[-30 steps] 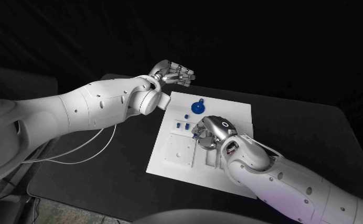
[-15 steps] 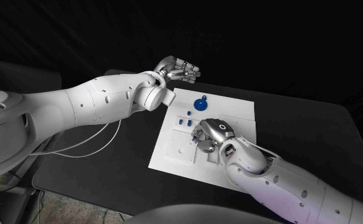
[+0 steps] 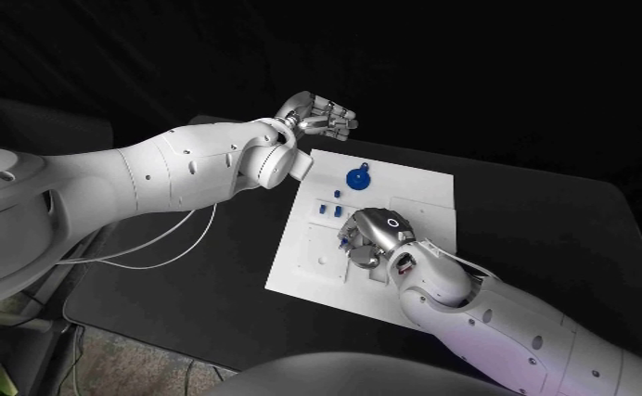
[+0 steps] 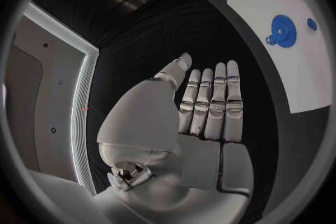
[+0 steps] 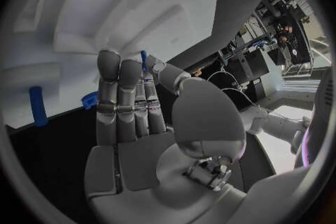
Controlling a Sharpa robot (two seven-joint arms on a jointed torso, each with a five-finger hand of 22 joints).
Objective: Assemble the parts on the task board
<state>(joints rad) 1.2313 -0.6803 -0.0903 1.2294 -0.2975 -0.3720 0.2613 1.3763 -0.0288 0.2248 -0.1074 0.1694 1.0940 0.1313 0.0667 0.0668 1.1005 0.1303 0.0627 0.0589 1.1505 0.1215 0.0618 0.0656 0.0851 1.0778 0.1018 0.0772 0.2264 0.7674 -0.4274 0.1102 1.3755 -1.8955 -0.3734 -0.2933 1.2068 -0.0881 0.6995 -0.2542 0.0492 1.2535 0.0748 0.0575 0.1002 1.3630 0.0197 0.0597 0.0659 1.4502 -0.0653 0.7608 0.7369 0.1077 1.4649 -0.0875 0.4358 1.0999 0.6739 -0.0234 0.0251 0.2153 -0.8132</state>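
Since a second ago, the left hand point(image 3: 318, 117) has stayed in place just past the far left corner of the task board point(image 3: 415, 194), well clear of the parts; it hovers off the board over the black table point(image 3: 535, 229). The left wrist view shows its fingers point(image 4: 212, 106) straight, side by side and holding nothing, probably kept out of the way so the other arm can work. The right hand point(image 3: 375, 234) has stayed low over the middle of the board, fingers bent down among the small blue parts point(image 3: 323, 210). In the right wrist view a thin blue piece point(image 5: 143, 59) stands at its fingertips, likely pinched, though I cannot tell for sure. The large blue gear point(image 3: 356, 178) lies untouched nearer the far edge.
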